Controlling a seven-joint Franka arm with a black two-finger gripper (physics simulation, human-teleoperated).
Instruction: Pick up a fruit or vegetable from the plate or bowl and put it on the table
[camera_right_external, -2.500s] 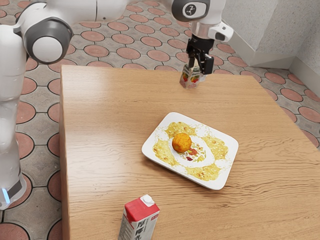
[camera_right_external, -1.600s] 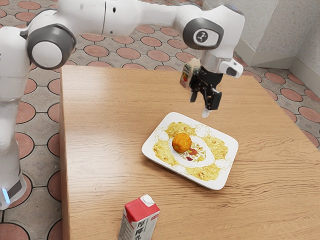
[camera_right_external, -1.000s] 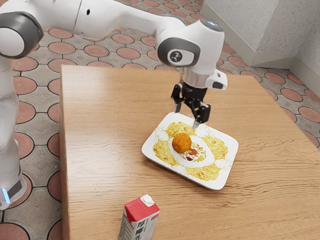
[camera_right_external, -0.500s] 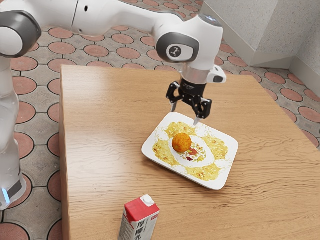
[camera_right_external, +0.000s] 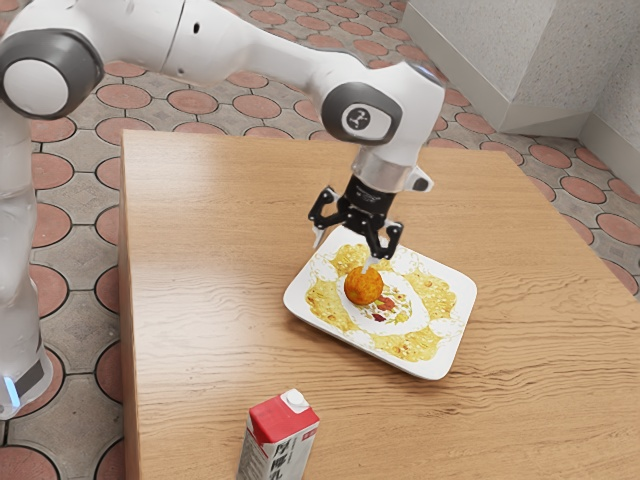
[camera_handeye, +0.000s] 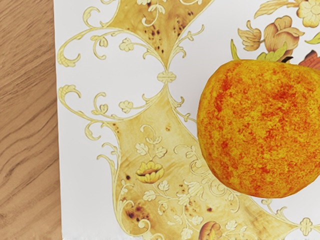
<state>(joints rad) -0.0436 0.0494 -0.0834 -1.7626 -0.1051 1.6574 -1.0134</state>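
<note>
Gripper (camera_right_external: 343, 253) hangs at the plate's (camera_right_external: 455, 345) far side in the exterior view, jaws standing apart, one tip at the top of the orange-red fruit (camera_right_external: 363, 288), contact undetermined; a red-topped carton (camera_right_external: 279, 440) stands on the table (camera_right_external: 210, 300). Wrist view records the fruit, dark-stemmed, on the plate's floral pattern, inside the rim.
</note>
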